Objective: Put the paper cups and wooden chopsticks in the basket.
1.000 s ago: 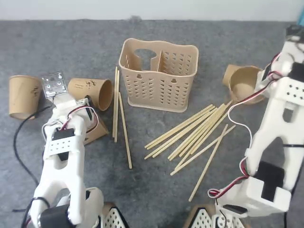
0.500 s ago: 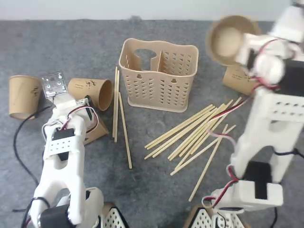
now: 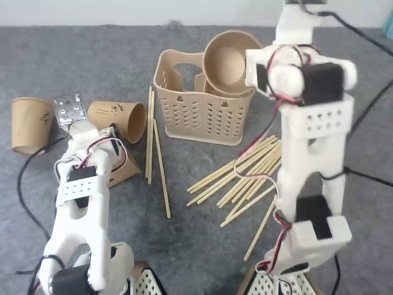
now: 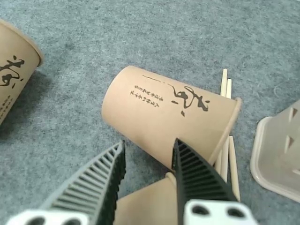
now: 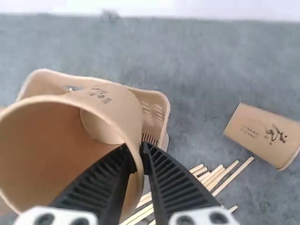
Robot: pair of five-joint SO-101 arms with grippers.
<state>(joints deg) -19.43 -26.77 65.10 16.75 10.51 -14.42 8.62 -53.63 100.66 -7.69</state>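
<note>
Currently the right gripper (image 5: 137, 149) is clamped on the rim of a paper cup (image 5: 61, 140), one finger inside the wall and one outside. It holds the cup tilted over the right-hand compartment of the basket (image 3: 202, 107), in the upper middle of the high view. The cup's open mouth is turned up toward that camera, and whether its base touches the basket cannot be told. The right arm (image 3: 313, 123) stands tall at the right of the frame, above a loose pile of wooden chopsticks (image 3: 245, 175) fanned across the grey carpet (image 3: 184, 246) at centre right. A few separate chopsticks (image 3: 158, 166) lie just left of the basket. The left gripper (image 4: 149, 146) has its fingers spread moderately apart with nothing between them. It is poised just over the side of a second cup (image 4: 168, 117), which lies on its side at centre left of the high view with its mouth toward the basket. A third cup (image 4: 145, 201) lies under that gripper, partly hidden. A fourth cup (image 3: 31, 125) lies on its side at the far left edge. A fifth cup (image 5: 262, 136) lies on the carpet, apart from the basket and near the chopstick ends.
</note>
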